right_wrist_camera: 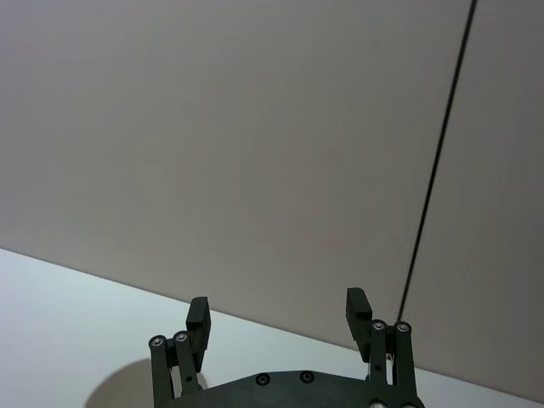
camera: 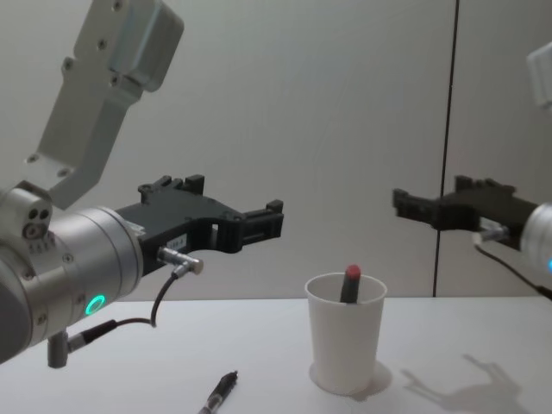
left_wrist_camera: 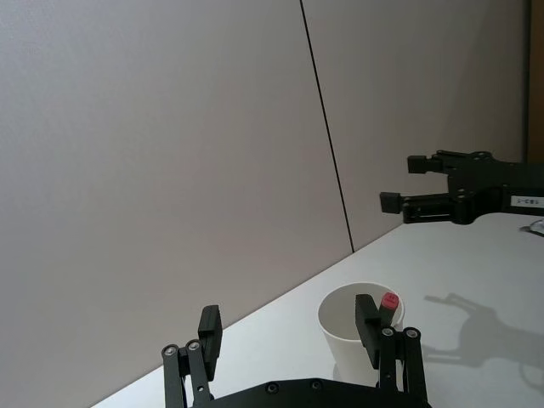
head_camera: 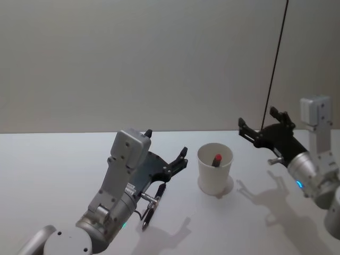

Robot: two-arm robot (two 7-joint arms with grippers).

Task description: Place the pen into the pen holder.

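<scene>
Both open and empty: left gripper (head_camera: 166, 143) over black pen (head_camera: 151, 210) at pen holder's (head_camera: 215, 178) 8 o'clock, right gripper (head_camera: 257, 122) at 2 o'clock.

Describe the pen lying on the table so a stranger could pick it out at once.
On the white table, look to the robot's left of the white paper cup, beneath the open left claw. A slim dark pen lies flat there. Unlike the red-topped pen standing in the cup, it is on the tabletop.
</scene>
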